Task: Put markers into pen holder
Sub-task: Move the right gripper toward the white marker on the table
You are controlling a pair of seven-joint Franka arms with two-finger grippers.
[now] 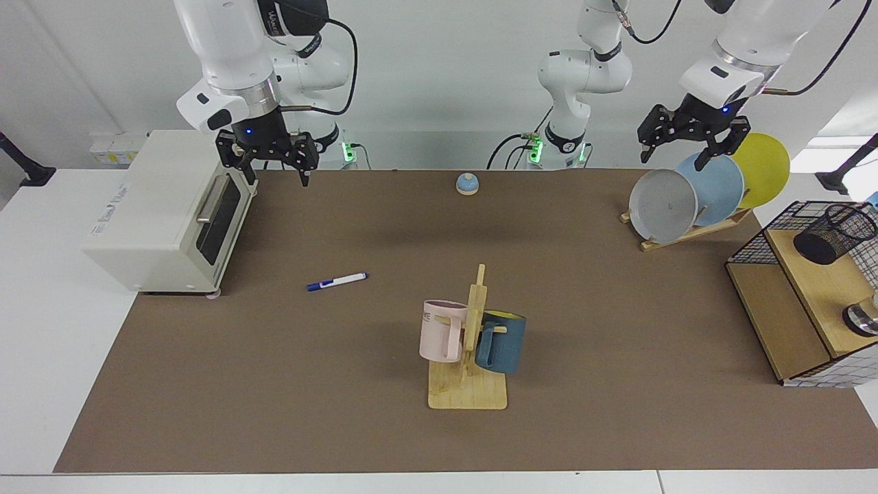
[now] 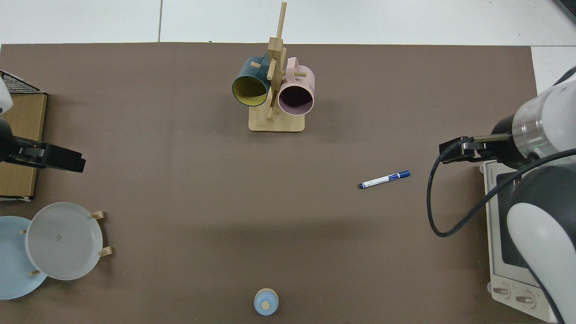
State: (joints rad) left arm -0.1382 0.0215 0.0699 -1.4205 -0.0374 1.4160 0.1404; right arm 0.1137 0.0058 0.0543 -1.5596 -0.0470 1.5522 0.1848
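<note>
Mug rack (image 1: 468, 384) nearest; marker (image 1: 337, 281) lies lengthwise left-right on the bench (image 1: 274, 384), near of the wide-open right gripper (image 1: 269, 159); left gripper (image 1: 691, 140), far right, waits open.

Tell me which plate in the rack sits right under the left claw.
The blue plate, the middle one: the open left claw hangs over its top rim, with the grey plate in front and the yellow plate behind.

You are viewing a robotics lab: two white arms (image 1: 226, 55) mounted behind a brown-matted table (image 1: 384, 412) with staged kitchenware.
</note>
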